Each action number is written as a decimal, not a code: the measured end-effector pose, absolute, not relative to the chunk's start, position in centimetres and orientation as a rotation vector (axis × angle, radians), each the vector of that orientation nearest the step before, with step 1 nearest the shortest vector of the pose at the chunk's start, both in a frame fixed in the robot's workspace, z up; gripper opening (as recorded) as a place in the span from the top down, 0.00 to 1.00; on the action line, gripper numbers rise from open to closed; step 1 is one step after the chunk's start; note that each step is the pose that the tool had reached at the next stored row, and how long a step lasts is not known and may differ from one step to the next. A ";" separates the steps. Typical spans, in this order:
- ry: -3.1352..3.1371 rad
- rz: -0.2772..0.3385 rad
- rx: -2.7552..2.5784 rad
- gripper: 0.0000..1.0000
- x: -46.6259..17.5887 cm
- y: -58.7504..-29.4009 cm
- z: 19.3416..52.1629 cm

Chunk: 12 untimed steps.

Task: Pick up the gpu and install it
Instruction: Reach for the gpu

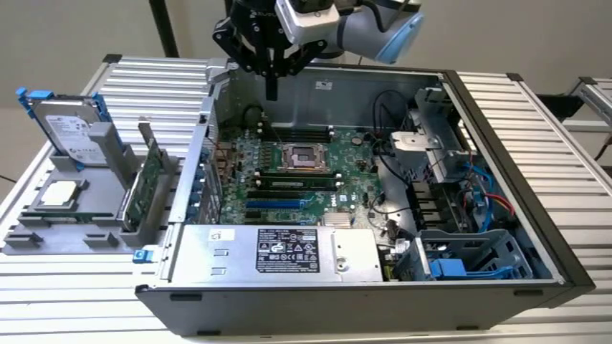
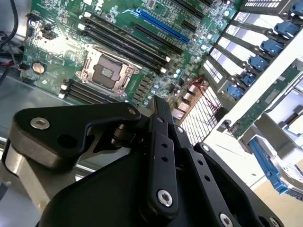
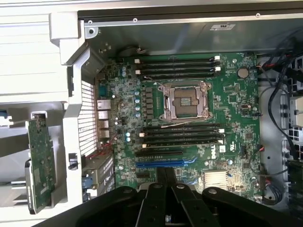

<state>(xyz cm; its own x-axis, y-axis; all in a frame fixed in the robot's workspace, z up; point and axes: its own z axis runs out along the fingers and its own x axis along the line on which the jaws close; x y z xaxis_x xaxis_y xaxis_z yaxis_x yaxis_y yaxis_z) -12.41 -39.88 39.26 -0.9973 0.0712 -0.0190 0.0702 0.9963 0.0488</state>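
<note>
1. The claw (image 1: 271,90) hangs above the open computer case (image 1: 335,308), near the worktop's (image 1: 535,100) far edge. Its fingers are pressed narrowly together and hold nothing.
2. The case lies on its side in the middle of the worktop, with its green motherboard (image 1: 287,175) facing up.
3. The graphics card (image 1: 143,183) stands on its long edge in a grey holder (image 1: 57,240). The holder sits on the worktop toward the edge at the exterior view's left, just beside the case's outer wall.
4. The card is well apart from the claw, and nothing touches it.
5. In the first wrist view the card (image 3: 40,161) shows as a green strip outside the case wall. The closed fingers (image 3: 165,175) point over the lower part of the motherboard, near a blue slot (image 3: 161,163).
6. In the second wrist view the fingers (image 2: 158,106) meet in a single tip. The card (image 2: 265,101) lies beyond the row of blue clips (image 2: 258,61) at the case's back wall.
7. The processor socket (image 1: 304,156) sits open in the middle of the motherboard, with black memory slots on either side of it.
8. A hard drive (image 1: 72,129) with blue rails stands upright at the holder's far end.
9. A small square silver chip (image 1: 59,193) lies flat in the holder, nearer the worktop's front edge than the drive.
10. A silver power supply (image 1: 277,251) fills the near side of the case.
</note>
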 end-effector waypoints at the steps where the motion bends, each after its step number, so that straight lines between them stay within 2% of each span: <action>1: 3.118 0.075 0.110 1.00 -12.5 -39.9 39.3; 12: 3.118 0.075 0.107 1.00 -13.4 -39.9 39.3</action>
